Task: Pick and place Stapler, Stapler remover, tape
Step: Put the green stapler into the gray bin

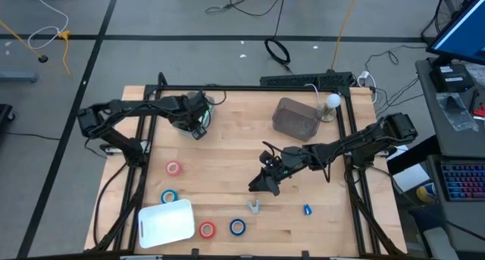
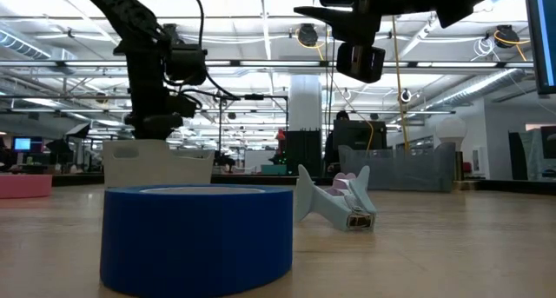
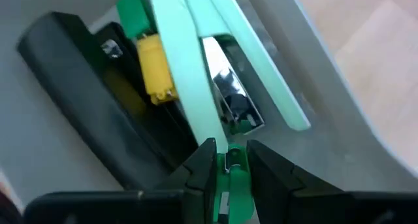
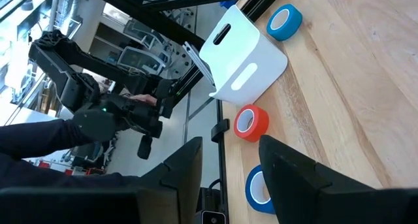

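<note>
We saw the left hand clenched on a green stapler, apparently inside a bin near the surface's far-left corner, presumably to lift it. The right hand hung released mid-surface above tape near the front edge.

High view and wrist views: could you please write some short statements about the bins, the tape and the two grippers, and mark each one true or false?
1. The white bin lies on the left arm's side of the table. True.
2. The left gripper has its fingers closed on a green stapler. True.
3. The right gripper holds a red tape roll. False: its fingers are apart with nothing between them.
4. All tape rolls are inside the white bin. False: four rolls lie on the wood outside it.
</note>
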